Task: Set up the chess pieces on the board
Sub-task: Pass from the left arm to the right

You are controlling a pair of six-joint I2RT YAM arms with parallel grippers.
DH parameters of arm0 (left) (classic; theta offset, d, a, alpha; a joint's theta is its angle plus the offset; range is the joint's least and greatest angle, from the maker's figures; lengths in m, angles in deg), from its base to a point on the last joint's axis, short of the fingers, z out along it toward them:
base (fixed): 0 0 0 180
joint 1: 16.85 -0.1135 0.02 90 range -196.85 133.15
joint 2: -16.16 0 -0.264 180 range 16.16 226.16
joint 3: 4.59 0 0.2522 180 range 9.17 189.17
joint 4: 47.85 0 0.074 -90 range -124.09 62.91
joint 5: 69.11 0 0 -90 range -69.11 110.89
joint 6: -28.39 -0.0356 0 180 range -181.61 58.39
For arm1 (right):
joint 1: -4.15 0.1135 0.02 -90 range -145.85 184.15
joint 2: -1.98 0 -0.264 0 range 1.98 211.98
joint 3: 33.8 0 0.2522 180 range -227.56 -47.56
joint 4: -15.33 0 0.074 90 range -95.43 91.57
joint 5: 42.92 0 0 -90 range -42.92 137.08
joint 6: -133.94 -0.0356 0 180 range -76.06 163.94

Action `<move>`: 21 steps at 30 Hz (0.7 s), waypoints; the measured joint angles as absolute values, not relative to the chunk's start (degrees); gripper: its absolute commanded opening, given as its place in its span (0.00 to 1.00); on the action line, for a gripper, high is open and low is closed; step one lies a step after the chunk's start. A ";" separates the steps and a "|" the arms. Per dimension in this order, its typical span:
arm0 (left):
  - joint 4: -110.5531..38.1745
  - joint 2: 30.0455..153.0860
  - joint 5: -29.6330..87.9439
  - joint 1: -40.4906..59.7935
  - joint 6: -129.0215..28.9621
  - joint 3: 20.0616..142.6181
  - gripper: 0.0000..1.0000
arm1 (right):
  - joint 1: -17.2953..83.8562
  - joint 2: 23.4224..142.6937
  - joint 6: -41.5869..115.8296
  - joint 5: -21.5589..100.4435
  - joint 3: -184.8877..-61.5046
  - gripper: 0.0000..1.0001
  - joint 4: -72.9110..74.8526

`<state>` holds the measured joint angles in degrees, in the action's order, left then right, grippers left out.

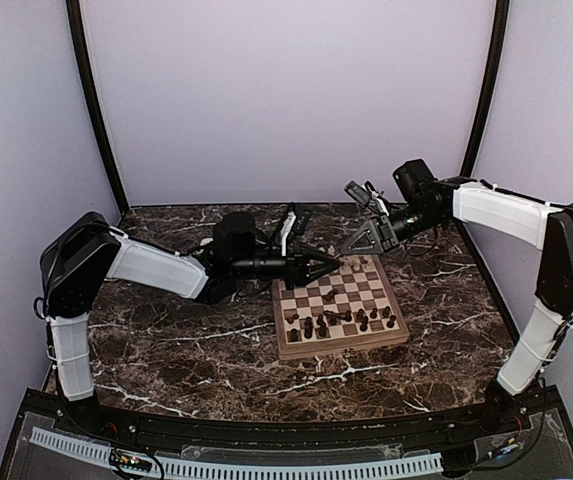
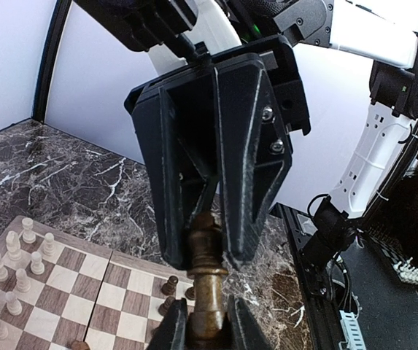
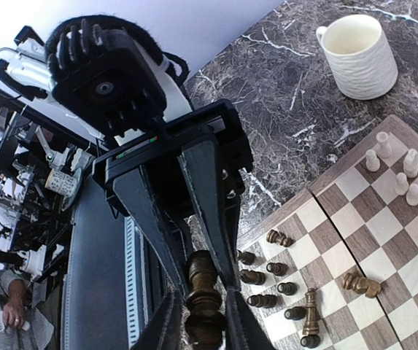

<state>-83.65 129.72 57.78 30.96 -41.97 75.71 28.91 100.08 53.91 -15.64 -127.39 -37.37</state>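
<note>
A dark brown chess piece (image 2: 207, 284) hangs in the air between both grippers, above the board. My left gripper (image 2: 207, 321) is shut on one end of it. My right gripper (image 3: 203, 324) is closed round the other end of the same piece (image 3: 203, 295). In the top view the left gripper (image 1: 328, 264) and right gripper (image 1: 352, 247) meet tip to tip. The board (image 1: 341, 347) carries dark pieces (image 1: 341, 320) along its near side. White pieces (image 3: 405, 182) stand on the opposite side.
A cream mug (image 3: 358, 55) stands on the dark marble tabletop beyond the board. Three dark pieces lie toppled on the squares (image 3: 360, 283), and several other dark pieces (image 3: 267, 281) stand close together. Walls close in the table behind and at both sides.
</note>
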 measured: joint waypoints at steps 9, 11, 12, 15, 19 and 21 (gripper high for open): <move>-82.16 129.41 55.31 31.05 -43.04 75.71 0.53 | 28.82 100.13 55.42 -15.09 -127.98 0.03 -38.57; -80.35 128.62 53.06 31.10 -44.00 75.54 0.61 | 28.86 100.15 56.97 -13.71 -129.67 0.02 -40.65; -79.47 127.77 51.66 31.10 -44.64 75.01 0.66 | 28.86 100.15 57.67 -12.84 -130.69 0.02 -41.52; -74.95 123.62 46.63 31.10 -47.09 73.40 0.79 | 28.86 100.13 61.19 -8.84 -134.74 0.02 -44.39; -67.91 117.22 39.26 30.85 -49.40 73.20 0.90 | 28.99 99.21 66.15 -1.14 -136.07 0.02 -46.92; -63.32 114.07 35.61 30.51 -49.62 73.75 0.90 | 29.63 98.20 68.78 4.15 -135.24 0.02 -47.71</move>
<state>-63.32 114.07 35.61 30.51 -49.62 73.75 29.63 98.20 68.78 4.15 -135.24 -47.71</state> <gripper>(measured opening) 0.894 0.136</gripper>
